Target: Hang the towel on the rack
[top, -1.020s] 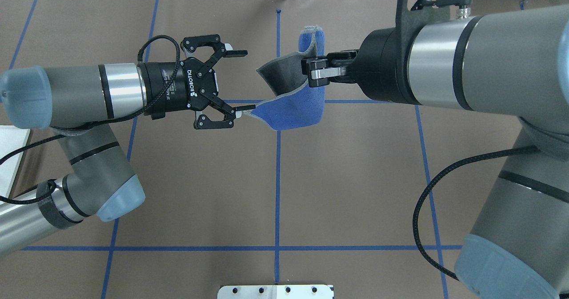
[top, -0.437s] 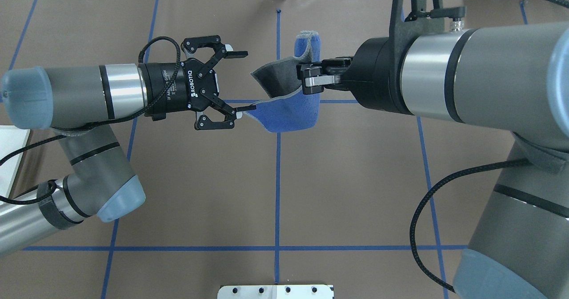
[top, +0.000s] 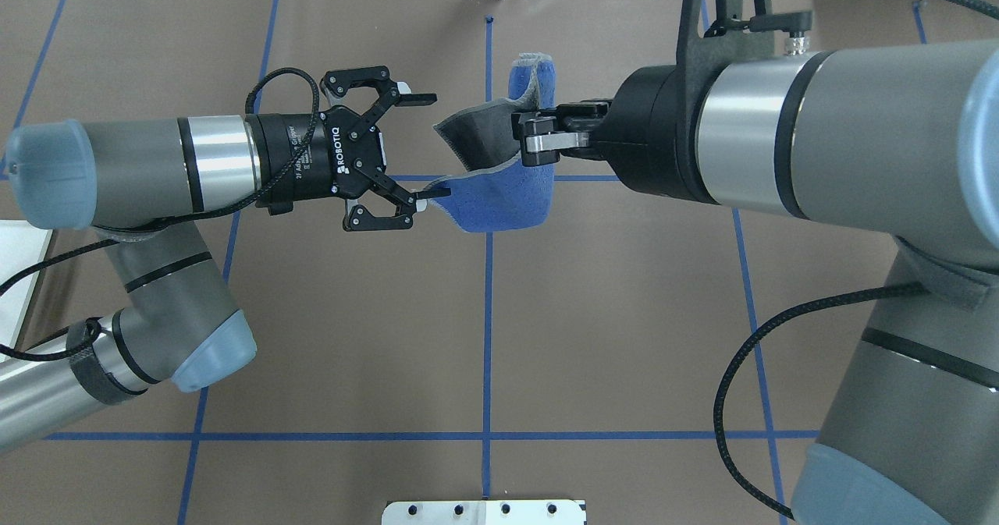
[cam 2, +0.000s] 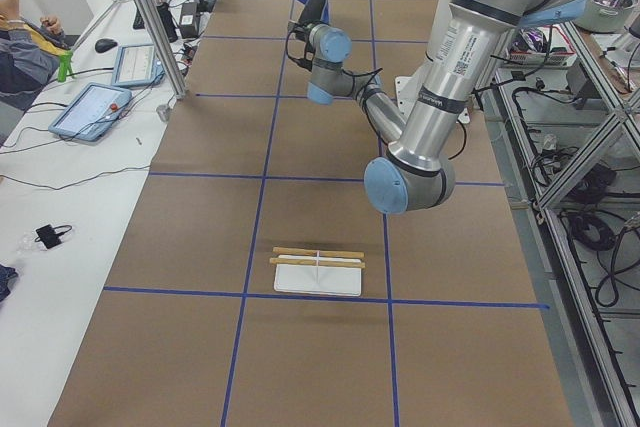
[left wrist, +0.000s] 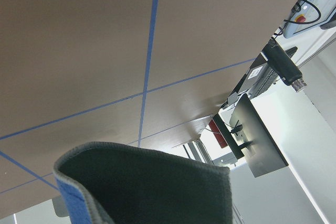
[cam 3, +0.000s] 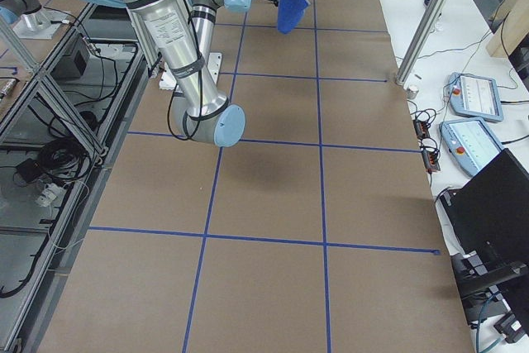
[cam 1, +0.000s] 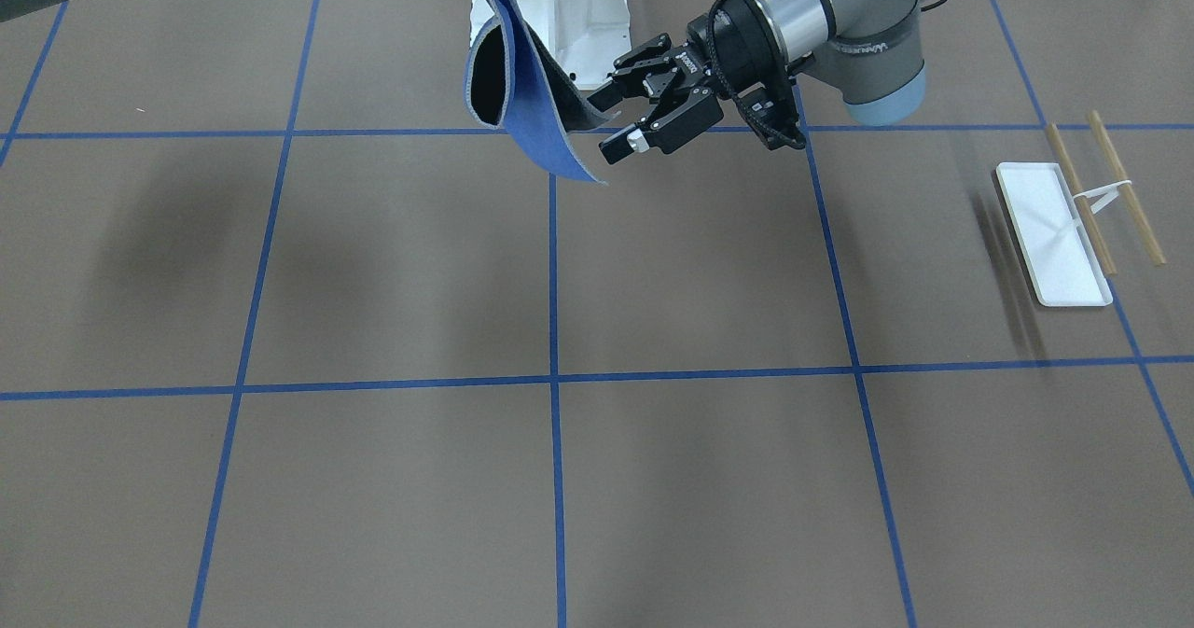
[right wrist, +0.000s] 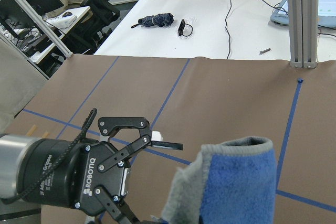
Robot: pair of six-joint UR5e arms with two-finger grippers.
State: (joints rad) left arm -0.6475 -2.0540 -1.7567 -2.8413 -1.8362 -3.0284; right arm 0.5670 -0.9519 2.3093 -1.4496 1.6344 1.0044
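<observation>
The royal-blue towel (top: 503, 201) hangs folded above the table, its dark reverse (top: 476, 139) facing my left gripper. My right gripper (top: 532, 131) is shut on its upper edge and holds it up. My left gripper (top: 428, 145) is open just left of the towel, and its lower fingertip (top: 434, 193) meets the towel's corner. In the front-facing view the towel (cam 1: 527, 115) hangs beside the open left gripper (cam 1: 608, 126). The left wrist view shows the towel's dark side (left wrist: 142, 187) close up. The rack (cam 1: 1054, 236) stands far off on my left, with two wooden bars (cam 1: 1077, 194) above its white tray.
A white bolted pedestal (cam 1: 578, 12) stands at the robot's base behind the towel. Blue tape lines cross the brown table cover (top: 351, 314). The rack also shows in the exterior left view (cam 2: 317, 272). A metal post (right wrist: 302, 19) stands at the table's far edge.
My right gripper has carried the towel leftward, toward my left gripper. The left gripper has barely moved and stays open. The towel's corner now meets its lower finger.
</observation>
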